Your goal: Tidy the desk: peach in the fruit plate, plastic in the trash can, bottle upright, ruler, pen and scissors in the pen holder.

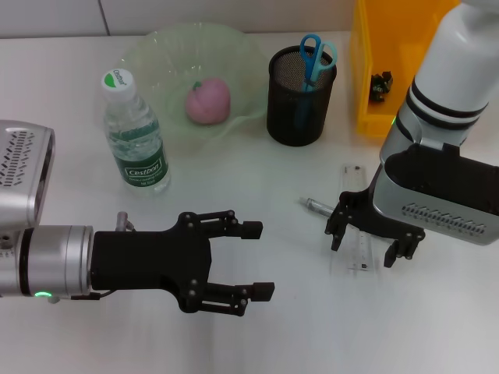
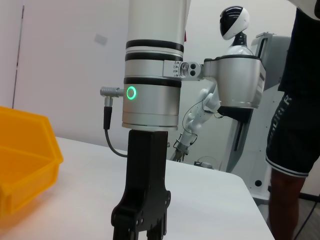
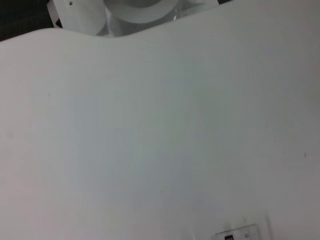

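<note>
- Ruler [image 1: 358, 234] lies under the wide-open, empty right gripper [image 1: 373, 236]; only the head view shows both.
- Left gripper [image 1: 253, 259] hovers open, empty.

Both arms share one build: a white cylindrical forearm ringed by black bands, then a silver wrist collar carrying a small green indicator light. On the right arm, at the upper right of the head view, a silver perforated housing with a vent slot pattern sits beside the wrist. The left gripper [image 1: 261, 260] and right gripper [image 1: 373, 241] are matte black linkage assemblies with visible pivot screws. A black cable with a metal connector plugs into the right wrist collar.
</note>
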{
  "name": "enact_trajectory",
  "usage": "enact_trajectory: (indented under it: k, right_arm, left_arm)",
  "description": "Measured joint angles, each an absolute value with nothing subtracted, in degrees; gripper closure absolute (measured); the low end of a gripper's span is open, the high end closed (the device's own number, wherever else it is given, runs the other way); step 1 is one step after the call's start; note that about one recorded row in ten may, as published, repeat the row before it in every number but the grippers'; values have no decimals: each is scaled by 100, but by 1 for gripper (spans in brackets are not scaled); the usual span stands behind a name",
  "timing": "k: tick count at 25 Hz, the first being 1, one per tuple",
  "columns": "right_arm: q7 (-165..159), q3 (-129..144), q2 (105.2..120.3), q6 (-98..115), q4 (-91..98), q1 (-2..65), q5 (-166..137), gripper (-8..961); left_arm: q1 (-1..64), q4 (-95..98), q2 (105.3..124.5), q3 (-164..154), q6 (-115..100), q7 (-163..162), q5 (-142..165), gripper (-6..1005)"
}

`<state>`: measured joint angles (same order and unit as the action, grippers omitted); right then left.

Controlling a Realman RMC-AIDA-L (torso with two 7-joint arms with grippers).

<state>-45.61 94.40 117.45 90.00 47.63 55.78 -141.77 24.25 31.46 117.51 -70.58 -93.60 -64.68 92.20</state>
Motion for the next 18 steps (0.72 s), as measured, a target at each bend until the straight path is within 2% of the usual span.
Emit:
enact_trajectory:
  k: [13,16,18]
  right_arm:
    - [-4567,9449,11870,8932,4446,5730,-14268,223]
    - [-4581,9448,11875,8919,4427,5739,-14278,396]
    - [-4599,9448,11875,8938,4430,5747,-14280,464]
  left_arm:
    - [2426,3157,11751,-7067,-9333,-6468,9219,159]
    - [2421,3179,11746,-7058,-9337,-6468,9219,159]
    - [2420,3180,11740,-7058,-9338,-6468,9219,159]
